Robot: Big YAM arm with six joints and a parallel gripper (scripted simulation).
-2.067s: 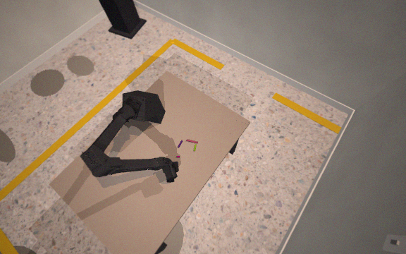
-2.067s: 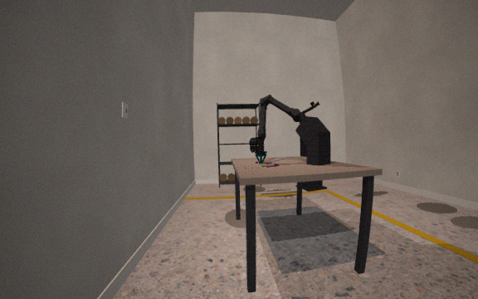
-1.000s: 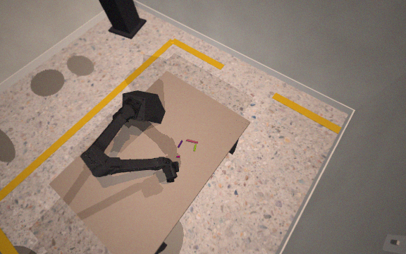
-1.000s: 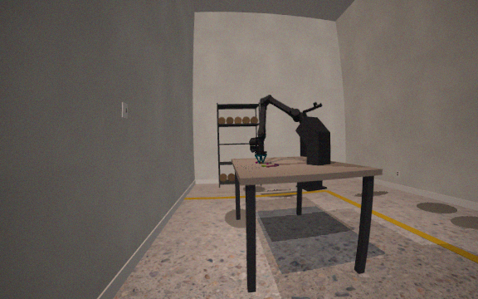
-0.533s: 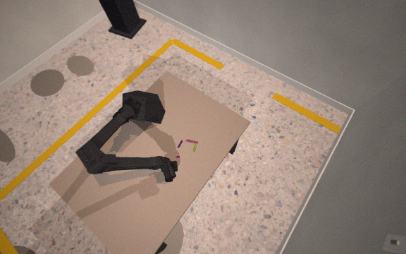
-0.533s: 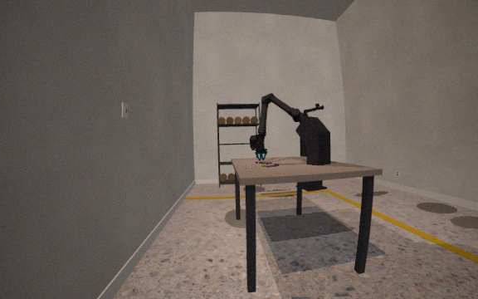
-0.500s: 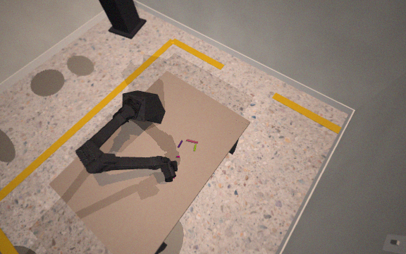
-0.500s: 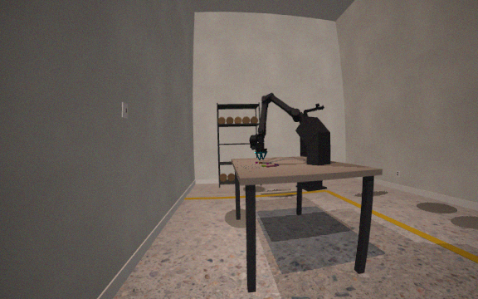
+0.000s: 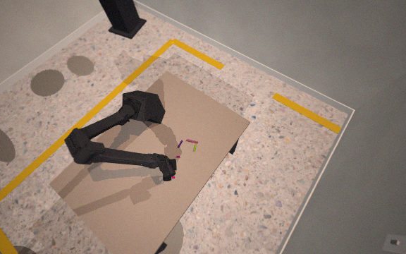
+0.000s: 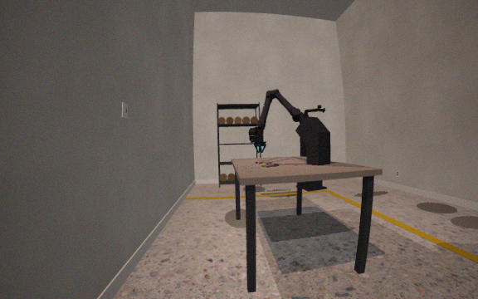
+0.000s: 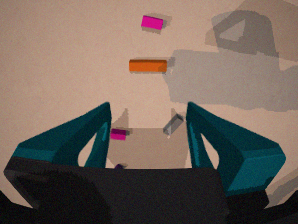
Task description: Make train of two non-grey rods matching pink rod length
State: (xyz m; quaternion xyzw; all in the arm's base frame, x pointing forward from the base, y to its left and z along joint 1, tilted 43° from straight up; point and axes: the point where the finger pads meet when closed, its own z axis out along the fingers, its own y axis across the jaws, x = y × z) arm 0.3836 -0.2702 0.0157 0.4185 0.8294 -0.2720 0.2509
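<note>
My gripper is open and empty, hanging above the table. In the wrist view an orange rod lies flat on the table just beyond the fingertips. A magenta rod lies farther out. A second magenta rod and a small grey rod lie on the table below, between the fingers. In the top view the pink rod, a purple rod and a lime rod lie in a loose group beyond the gripper. A magenta rod lies between them and the gripper.
The rods lie on a tan table top near its middle. The arm's black base stands at the back of the table. A shelf rack stands by the far wall.
</note>
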